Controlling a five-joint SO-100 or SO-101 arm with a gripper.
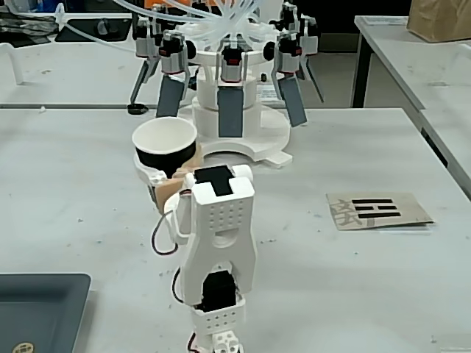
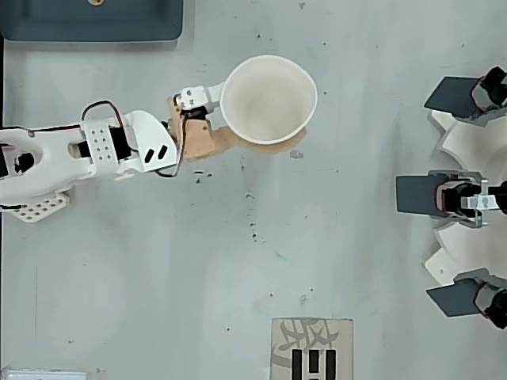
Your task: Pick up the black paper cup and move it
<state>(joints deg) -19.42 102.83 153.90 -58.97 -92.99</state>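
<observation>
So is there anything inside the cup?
The cup looks empty in the overhead view: only its white inside and bottom show. The gripper closes around it; the table beneath is covered.

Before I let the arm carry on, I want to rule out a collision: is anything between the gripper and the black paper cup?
Nothing visible. The gripper already sits around the black paper cup with the white rim, its tan and white fingers against the wall, in both views.
</observation>
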